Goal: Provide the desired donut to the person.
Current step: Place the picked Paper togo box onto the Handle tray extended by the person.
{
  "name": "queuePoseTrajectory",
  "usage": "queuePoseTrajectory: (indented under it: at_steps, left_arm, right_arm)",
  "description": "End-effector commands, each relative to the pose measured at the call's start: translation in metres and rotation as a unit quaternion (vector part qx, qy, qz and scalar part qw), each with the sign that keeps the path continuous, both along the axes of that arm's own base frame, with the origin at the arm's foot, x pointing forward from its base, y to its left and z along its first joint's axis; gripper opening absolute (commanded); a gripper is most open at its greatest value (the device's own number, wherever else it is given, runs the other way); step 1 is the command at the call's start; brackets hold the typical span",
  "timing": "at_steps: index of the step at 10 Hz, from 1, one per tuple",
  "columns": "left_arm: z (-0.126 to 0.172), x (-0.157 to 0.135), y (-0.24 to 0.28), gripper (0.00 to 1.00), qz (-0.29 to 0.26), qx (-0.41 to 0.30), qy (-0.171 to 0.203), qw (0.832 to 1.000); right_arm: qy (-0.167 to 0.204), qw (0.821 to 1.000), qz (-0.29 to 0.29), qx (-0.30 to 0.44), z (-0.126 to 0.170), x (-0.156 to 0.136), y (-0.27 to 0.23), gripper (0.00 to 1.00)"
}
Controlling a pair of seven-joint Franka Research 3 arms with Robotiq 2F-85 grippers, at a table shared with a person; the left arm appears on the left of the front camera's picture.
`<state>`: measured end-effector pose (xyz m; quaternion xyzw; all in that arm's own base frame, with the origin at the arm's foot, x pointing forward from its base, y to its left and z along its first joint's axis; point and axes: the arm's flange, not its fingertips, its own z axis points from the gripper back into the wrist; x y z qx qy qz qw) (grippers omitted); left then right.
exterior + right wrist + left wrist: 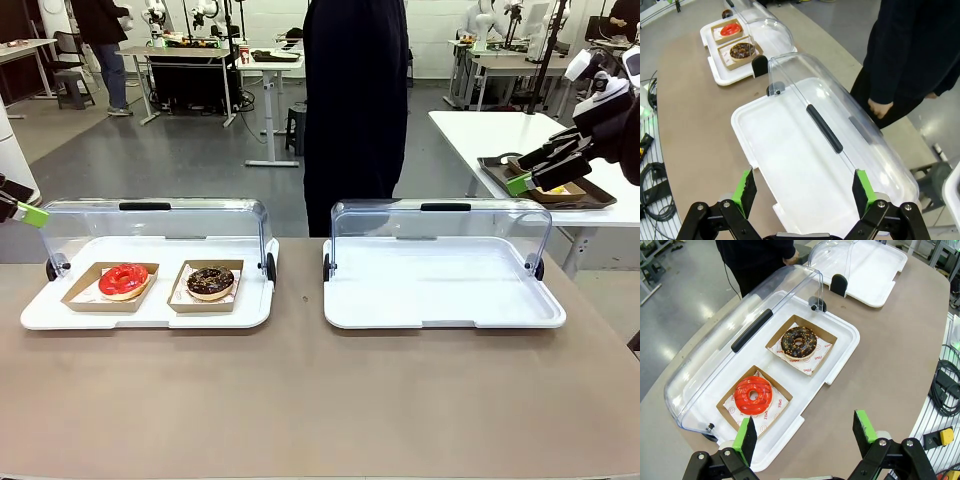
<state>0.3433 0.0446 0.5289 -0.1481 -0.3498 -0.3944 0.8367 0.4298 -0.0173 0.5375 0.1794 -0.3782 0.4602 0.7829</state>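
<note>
Paper (807,362) under the donuts reads "SMILE" and "YUMMY"; both tools gape wide, empty.

A brown table (300,400) carries two white trays, each with a clear hinged lid swung open toward the far side. The right-hand tray (445,290) has a bare white floor, and its lid (440,230) has a dark handle along the top edge. Behind, across the grey floor, stand more white work tables (500,135), one bearing a dark tray (590,195), and a small stool (295,125) beside a desk.
</note>
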Motion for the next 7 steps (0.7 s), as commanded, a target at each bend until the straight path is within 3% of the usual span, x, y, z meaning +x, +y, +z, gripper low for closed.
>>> queuePoseTrajectory:
  at_steps: [1, 7]
  left_arm:
    - [-0.0006, -0.0001, 0.0007, 1.0, -0.001, -0.007, 0.0, 1.0]
    - [-0.0006, -0.0001, 0.0007, 1.0, -0.001, -0.007, 0.0, 1.0]
  right_arm:
    - [-0.003, 1.0, 0.003, 0.007, -0.0019, 0.0009, 0.0002, 1.0]
    - [-0.003, 1.0, 0.003, 0.007, -0.0019, 0.0009, 0.0002, 1.0]
